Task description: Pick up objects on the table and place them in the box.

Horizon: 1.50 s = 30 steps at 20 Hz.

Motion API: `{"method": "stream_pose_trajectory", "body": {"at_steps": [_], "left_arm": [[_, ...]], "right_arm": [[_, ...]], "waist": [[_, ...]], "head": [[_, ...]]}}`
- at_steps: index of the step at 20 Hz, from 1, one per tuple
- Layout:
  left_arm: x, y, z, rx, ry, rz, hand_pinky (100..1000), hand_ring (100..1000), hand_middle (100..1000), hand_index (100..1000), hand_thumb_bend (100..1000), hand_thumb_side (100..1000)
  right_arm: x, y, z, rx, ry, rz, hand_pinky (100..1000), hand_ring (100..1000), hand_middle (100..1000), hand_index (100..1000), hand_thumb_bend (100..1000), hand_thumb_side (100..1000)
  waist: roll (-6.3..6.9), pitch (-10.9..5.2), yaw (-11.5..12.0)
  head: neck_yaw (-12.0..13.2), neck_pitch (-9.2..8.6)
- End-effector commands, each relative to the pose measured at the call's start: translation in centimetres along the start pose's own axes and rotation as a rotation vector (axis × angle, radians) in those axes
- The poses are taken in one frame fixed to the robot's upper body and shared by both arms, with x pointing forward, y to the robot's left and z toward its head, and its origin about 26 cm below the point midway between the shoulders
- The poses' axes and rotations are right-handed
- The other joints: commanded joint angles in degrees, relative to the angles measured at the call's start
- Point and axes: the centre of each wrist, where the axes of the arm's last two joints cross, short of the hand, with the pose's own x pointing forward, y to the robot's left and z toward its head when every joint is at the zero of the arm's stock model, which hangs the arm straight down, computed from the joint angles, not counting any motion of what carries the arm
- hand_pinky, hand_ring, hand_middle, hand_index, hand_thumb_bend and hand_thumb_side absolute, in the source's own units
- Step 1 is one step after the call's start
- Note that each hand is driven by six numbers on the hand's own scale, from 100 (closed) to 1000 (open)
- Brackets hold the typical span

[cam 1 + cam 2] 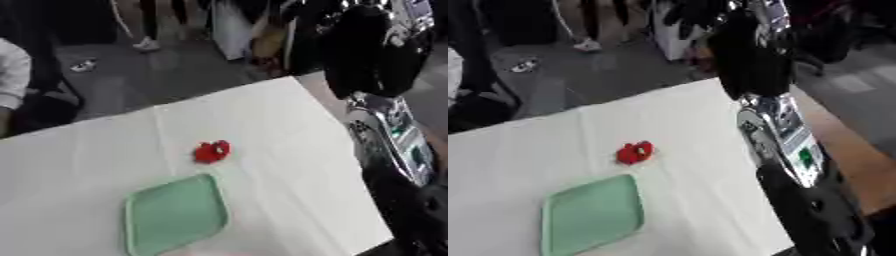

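Observation:
A small red object (pixel 212 151) lies near the middle of the white table (pixel 289 125). Just in front of it, toward the near edge, sits a shallow light-green box (pixel 175 215), square with rounded corners and nothing inside. My right arm (pixel 785 135) runs along the table's right side, black with silver parts. Its upper end, the right hand (pixel 376 55), hangs raised above the far right corner, well away from the red object and the box. My left hand shows in neither view.
The table's right edge (pixel 350 165) runs under my right arm. Beyond the far edge is a grey floor with people's legs and dark furniture. A person's pale sleeve (pixel 10 72) shows at the far left.

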Motion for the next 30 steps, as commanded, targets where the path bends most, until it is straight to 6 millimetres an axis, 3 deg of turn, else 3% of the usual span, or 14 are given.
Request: {"method": "stream_pose_trajectory", "body": {"at_steps": [1,12,18,24,25,26,27,30], "left_arm": [[0.4,0.9,-0.6,0.025,-0.033,-0.017,326,491,681,809,274,797],[0.3,0.9,-0.6,0.029,-0.032,-0.018,327,491,681,809,276,795],[0.4,0.9,-0.8,0.039,-0.037,-0.016,331,494,681,809,280,792],[0.3,1.0,-0.7,0.042,-0.035,-0.017,331,494,681,809,281,792],[0.3,1.0,-0.7,0.04,-0.035,-0.017,331,494,681,809,281,792],[0.3,1.0,-0.7,0.038,-0.036,-0.017,331,494,681,809,281,792],[0.3,1.0,-0.7,0.036,-0.036,-0.017,331,493,680,809,281,793],[0.3,0.9,-0.6,0.029,-0.034,-0.015,330,493,680,809,281,793]], "right_arm": [[0.5,-0.3,-0.3,0.021,-0.009,0.018,534,373,442,565,100,806],[0.5,-0.2,-0.2,0.025,-0.005,0.016,534,375,443,568,100,807],[0.5,-0.3,0.0,0.041,0.019,0.057,532,374,455,586,100,808],[1.1,-0.8,-0.9,0.091,0.05,0.261,532,390,484,628,100,765],[1.4,-0.8,-1.3,0.115,0.049,0.316,569,463,543,656,100,772],[1.6,-0.7,-1.7,0.143,0.049,0.365,565,456,533,652,100,771],[1.7,-0.8,-2.3,0.175,0.052,0.415,609,522,622,683,100,780],[0.4,-1.3,-3.8,0.263,0.072,0.538,625,560,682,710,100,809]], "waist": [[-0.18,-0.49,0.1],[-0.2,-0.54,0.1],[-0.07,-0.9,0.9],[-0.09,-1.13,1.5],[-0.13,-1.2,1.6],[-0.16,-1.25,1.7],[-0.2,-1.32,1.8],[-0.23,-1.38,1.9]], "head": [[0.9,-0.01],[2.1,1.33],[2.1,6.09],[0.5,7.06],[0.1,7.1],[-0.3,7.12],[-0.8,7.15],[-1.9,6.96]]}}
